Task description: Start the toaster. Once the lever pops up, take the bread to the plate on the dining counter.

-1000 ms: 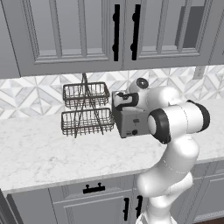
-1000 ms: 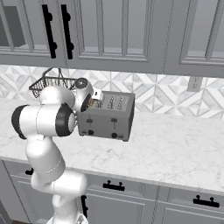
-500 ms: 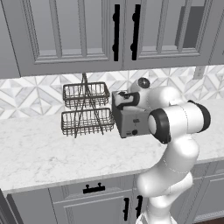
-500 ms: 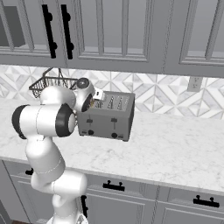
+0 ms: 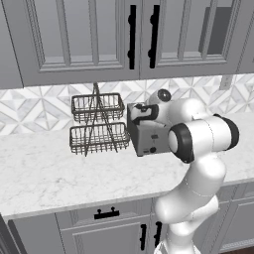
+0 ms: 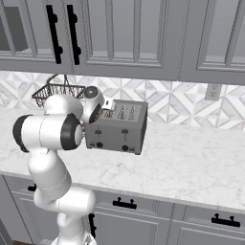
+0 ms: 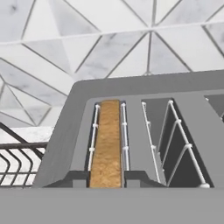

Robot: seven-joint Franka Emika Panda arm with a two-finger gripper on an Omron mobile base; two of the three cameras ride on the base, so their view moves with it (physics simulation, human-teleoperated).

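Hand view: bread (image 7: 105,144) sits in the toaster (image 7: 144,100) slot between parted jaws (tips flanking).

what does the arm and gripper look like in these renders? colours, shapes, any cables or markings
The arm is glossy white, built of fat rounded links with dark grey to black bands at the joints and a round dark cap near the wrist. No cables or markings are visible. The gripper shows as two small dark grey finger tips in the hand view; its body reads as a white block in the right base view.
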